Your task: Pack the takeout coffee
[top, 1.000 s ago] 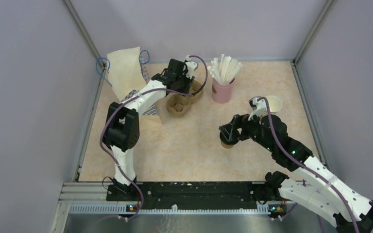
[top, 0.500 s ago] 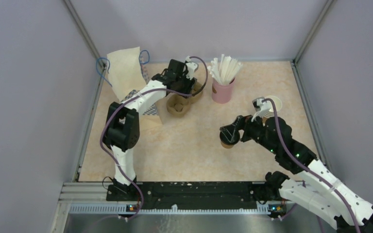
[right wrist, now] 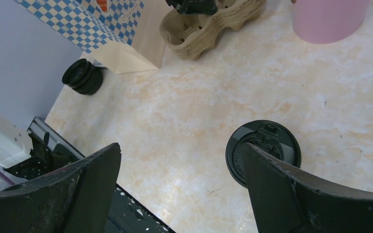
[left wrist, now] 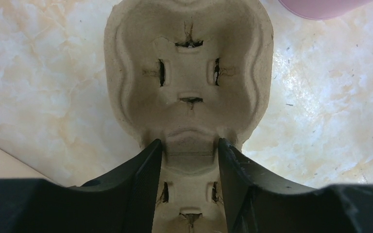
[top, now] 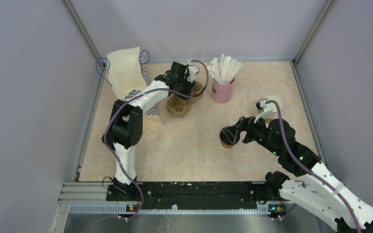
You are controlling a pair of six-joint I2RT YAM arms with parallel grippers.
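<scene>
The takeout coffee (top: pixel 227 142) is a brown paper cup with a black lid, standing upright right of the table's middle. My right gripper (top: pixel 234 127) hovers over it, open wide. In the right wrist view the lid (right wrist: pixel 267 141) lies partly under my right finger, and the gripper (right wrist: pixel 180 146) holds nothing. My left gripper (top: pixel 186 89) is at the back, shut on the narrow middle of a pulp cup carrier (top: pixel 177 108). In the left wrist view the fingers (left wrist: pixel 148 167) press both sides of the carrier's waist (left wrist: pixel 189 63), with the gripper (left wrist: pixel 189 148) on it.
A pink cup of white straws (top: pixel 222 90) stands right of the carrier. A stack of lidless paper cups (top: pixel 272 103) stands behind my right arm. A paper bag (top: pixel 125 73) with blue check print sits back left. Spare black lids (right wrist: pixel 83 76) lie beside it.
My right arm has drawn back a little to the right and toward the near edge, so more of the black lid shows. The left gripper has stayed on the carrier.
</scene>
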